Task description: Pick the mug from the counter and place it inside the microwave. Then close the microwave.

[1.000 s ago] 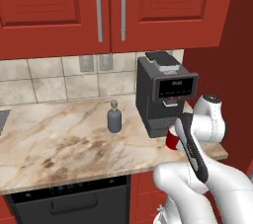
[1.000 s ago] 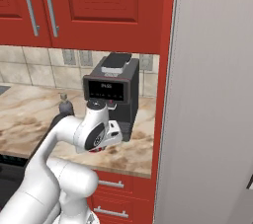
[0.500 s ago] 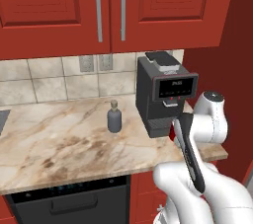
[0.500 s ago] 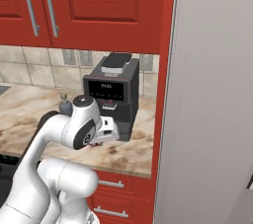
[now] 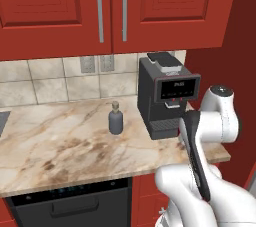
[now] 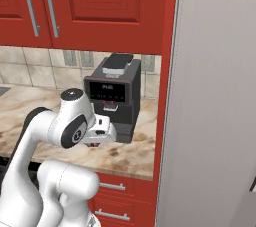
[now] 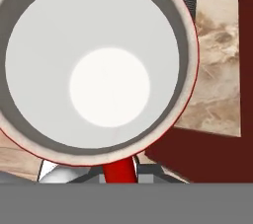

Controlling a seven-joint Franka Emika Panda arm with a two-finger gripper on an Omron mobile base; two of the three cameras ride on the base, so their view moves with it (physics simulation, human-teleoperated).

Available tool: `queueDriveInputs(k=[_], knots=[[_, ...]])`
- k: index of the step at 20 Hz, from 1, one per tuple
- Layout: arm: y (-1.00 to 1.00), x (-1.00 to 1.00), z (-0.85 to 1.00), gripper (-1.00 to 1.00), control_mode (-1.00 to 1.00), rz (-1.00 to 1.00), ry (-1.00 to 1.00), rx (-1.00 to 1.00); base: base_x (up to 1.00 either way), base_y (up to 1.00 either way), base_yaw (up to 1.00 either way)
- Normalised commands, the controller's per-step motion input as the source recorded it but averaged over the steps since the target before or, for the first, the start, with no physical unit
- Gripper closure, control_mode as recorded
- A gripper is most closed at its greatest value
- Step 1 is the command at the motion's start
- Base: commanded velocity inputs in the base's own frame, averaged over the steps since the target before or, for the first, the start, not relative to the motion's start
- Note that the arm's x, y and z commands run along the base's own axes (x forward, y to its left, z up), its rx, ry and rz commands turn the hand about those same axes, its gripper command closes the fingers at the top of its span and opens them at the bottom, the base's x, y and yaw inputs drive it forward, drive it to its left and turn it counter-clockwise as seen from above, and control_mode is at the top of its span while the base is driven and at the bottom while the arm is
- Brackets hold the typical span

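Our arm has swung further back from the coffee machine [image 5: 167, 96]; our tool [image 6: 102, 132] is clamped shut on the mug [image 7: 96, 65], held just above the surface [image 5: 65, 146] beside that machine.

Mug [image 7: 99, 70] rim cut off; fingers hidden

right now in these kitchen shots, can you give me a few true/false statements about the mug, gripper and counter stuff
1. The gripper is shut on the mug. True.
2. The mug is full of coffee. False: its white inside is empty.
3. A soap dispenser stands on the counter left of the coffee machine. True.
4. The cabinet doors above the counter hang open. False: they are closed.
5. The mug sits under the coffee machine's spout. False: the hand view shows it gripped.
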Motion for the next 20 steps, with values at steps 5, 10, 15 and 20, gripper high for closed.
queueDriveInputs(k=[5,10,15,20], knots=[[0.00,-0.54,0.53,1.00,-1.00,-0.06,0.00,0.00,0.00,0.00,0.00],[0.02,-0.25,0.44,1.00,-1.00,-0.02,0.00,0.00,0.00,0.00,0.00],[0.05,0.00,0.26,1.00,-1.00,0.00,0.00,0.00,0.00,0.00,0.00],[0.00,-0.01,0.10,1.00,-1.00,0.00,-0.01,0.00,0.00,0.00,0.00]])
